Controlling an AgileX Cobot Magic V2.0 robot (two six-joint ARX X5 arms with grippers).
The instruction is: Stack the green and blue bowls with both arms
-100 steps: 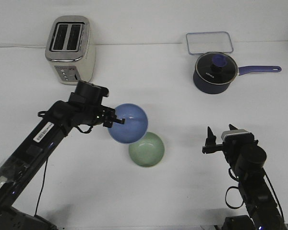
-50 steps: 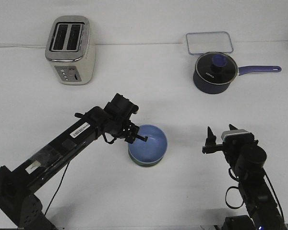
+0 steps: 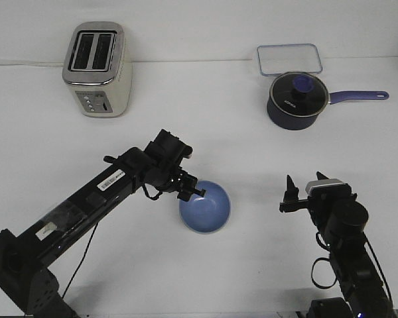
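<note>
Green bowl: hidden from the front view, no part visible under or beside the blue bowl (image 3: 205, 207). Left gripper (image 3: 191, 191): jaws parted at the blue rim, partly open and opening. Left arm (image 3: 73, 215): base cut off by the lower left edge. Right arm (image 3: 348, 255): lower links cut off at the bottom edge. Toaster (image 3: 97, 69) controls: too small to read.

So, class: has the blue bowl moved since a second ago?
Yes. The blue bowl has travelled down-frame and rightward, farther from the toaster, covering the green bowl's spot.
</note>
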